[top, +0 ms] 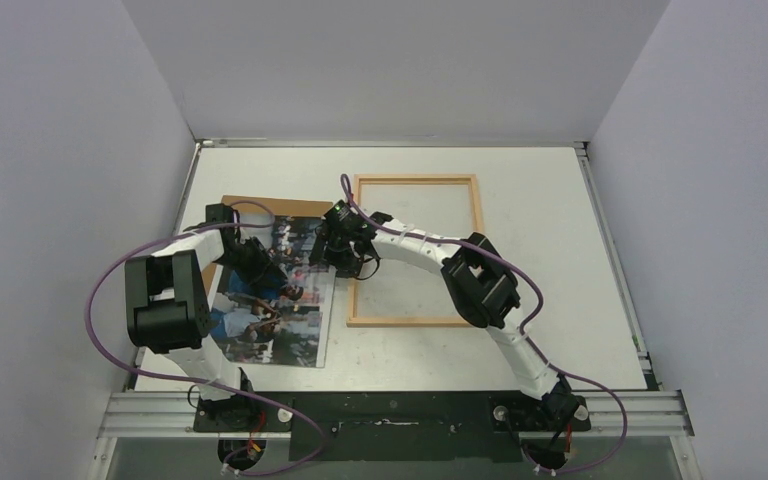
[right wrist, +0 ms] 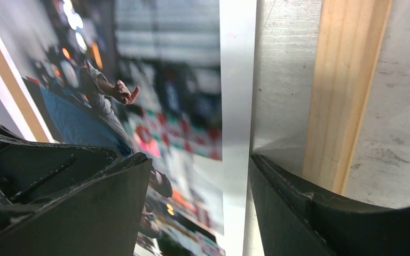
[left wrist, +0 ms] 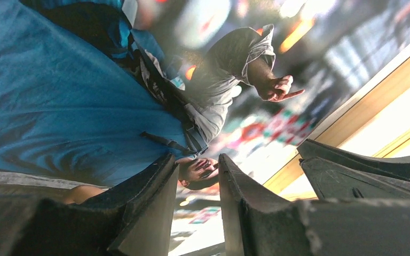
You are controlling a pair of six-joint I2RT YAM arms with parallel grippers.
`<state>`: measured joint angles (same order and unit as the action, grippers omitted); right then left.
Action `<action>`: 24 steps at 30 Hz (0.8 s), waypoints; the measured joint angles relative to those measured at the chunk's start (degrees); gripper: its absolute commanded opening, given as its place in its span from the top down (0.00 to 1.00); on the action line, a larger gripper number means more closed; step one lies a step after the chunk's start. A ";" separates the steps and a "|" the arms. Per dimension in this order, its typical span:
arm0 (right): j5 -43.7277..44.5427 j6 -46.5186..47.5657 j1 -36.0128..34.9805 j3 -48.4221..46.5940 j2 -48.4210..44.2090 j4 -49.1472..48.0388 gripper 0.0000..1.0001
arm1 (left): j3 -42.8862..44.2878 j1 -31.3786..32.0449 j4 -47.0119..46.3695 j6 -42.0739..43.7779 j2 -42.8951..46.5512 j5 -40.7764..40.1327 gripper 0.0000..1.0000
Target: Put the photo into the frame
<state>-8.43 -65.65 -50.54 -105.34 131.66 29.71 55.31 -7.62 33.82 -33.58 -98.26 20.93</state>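
Table (top: 560,330): frame (top: 415,179) flat at centre-right, bare table showing inside it. Photo (top: 300,335) lies face up just left of it, not touching, its top over a brown board (top: 260,205). Right gripper (right wrist: 202,160): jaws wide, straddling the photo's white right border, gripping nothing. Left gripper (left wrist: 197,160): part-open over the print, gap empty. The print looks light, floppy and slick, so I'd lift it by an edge.

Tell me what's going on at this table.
Two arms are partway through putting the photo into the frame. The photo lies face up, partly on a brown backing board; the frame lies empty beside it. The left gripper is low over the print, fingers slightly apart. The right gripper, fingers wide, straddles the photo's edge nearest the frame.
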 measured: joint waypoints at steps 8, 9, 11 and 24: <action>-2.99 -3.26 0.90 1.81 0.09 -4.68 0.30 | 0.85 -0.02 0.85 0.00 -1.01 0.15 0.67; -3.52 -3.78 1.01 2.69 -0.13 -6.34 0.30 | 1.01 -0.02 1.07 0.00 -1.09 0.13 0.67; -4.37 -4.57 1.20 4.87 -0.85 -9.73 0.30 | 1.14 0.00 1.22 0.00 -1.16 0.11 0.67; -9.29 -11.21 2.56 17.11 -4.96 -25.11 0.29 | 2.03 -0.04 2.19 0.00 -1.97 0.13 0.67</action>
<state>-17.72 -76.86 -47.99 -88.23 126.69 4.60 57.34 -7.66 36.01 -33.58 -100.22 21.06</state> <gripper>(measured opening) 0.705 0.328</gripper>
